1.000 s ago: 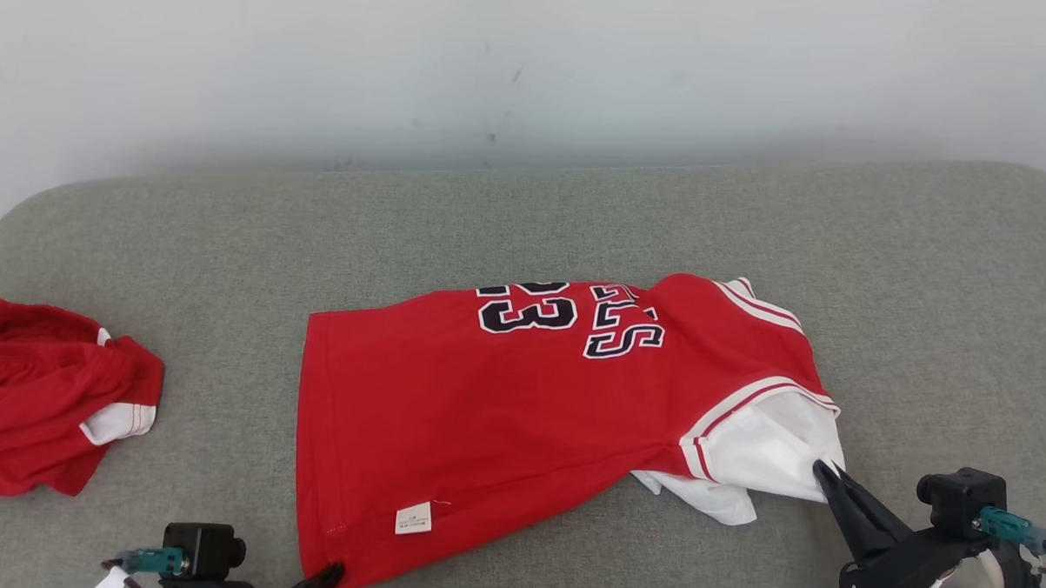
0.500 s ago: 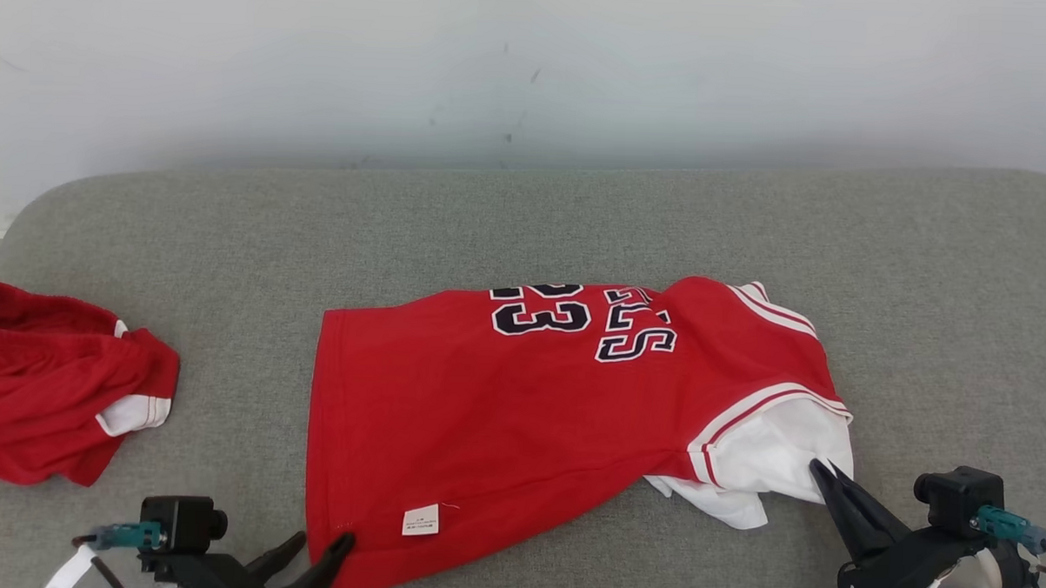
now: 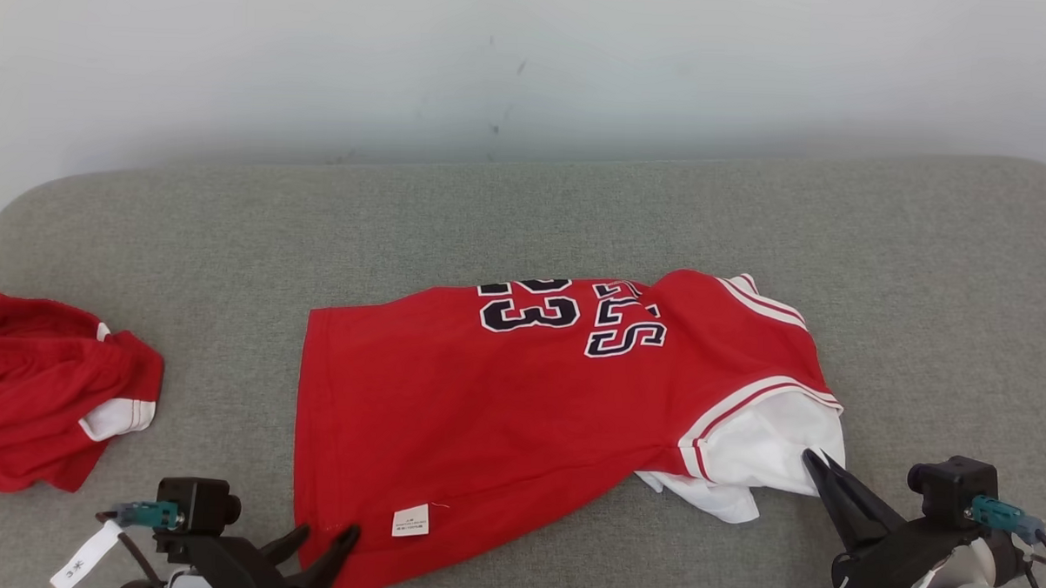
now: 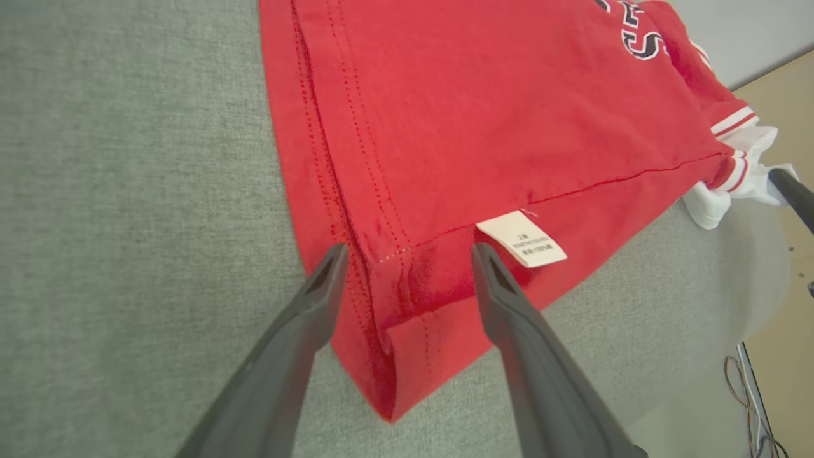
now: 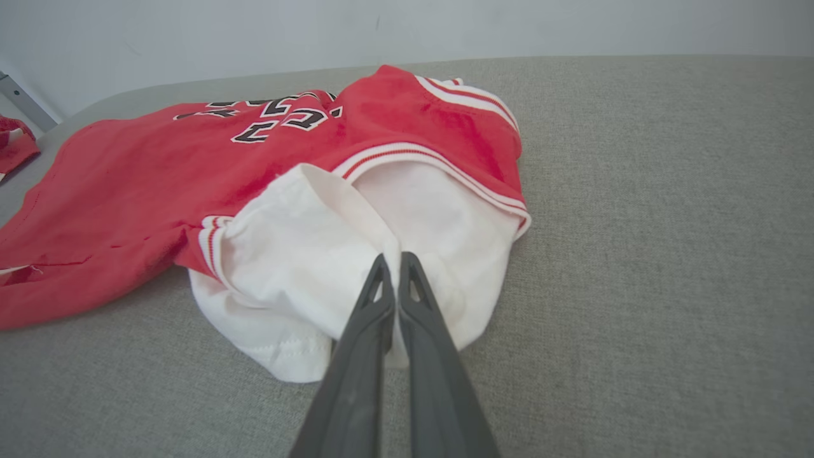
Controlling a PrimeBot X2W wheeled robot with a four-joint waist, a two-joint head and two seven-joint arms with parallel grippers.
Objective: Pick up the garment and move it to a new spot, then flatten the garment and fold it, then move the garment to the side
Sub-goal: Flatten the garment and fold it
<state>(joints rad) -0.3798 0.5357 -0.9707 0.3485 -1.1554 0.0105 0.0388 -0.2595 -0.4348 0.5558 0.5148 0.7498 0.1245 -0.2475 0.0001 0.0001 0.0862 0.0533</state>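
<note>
Left pincer [image 4: 407,251] wide open, straddling the red jersey [image 3: 485,397] hem corner. Right pincer [image 5: 394,257] closed, pinching the jersey's white sleeve fabric on grey worktop [image 3: 924,282].

We count two garments on one grey cushion [image 3: 526,216]: one red jersey [image 3: 484,414] in the middle and one crumpled red piece [image 3: 32,407] at nine o'clock from it. The jersey carries one white care label [image 3: 411,520] at its seven o'clock corner, two dark numerals [image 3: 523,304] towards twelve, and one white sleeve [image 3: 770,451] at four. We see two grippers, the left gripper [image 3: 328,533] at seven o'clock and the right gripper [image 3: 809,458] at four. Each has two dark fingers [image 4: 286,343]. We also count two black cameras [image 3: 194,502] and one paper tag [image 3: 83,561].
</note>
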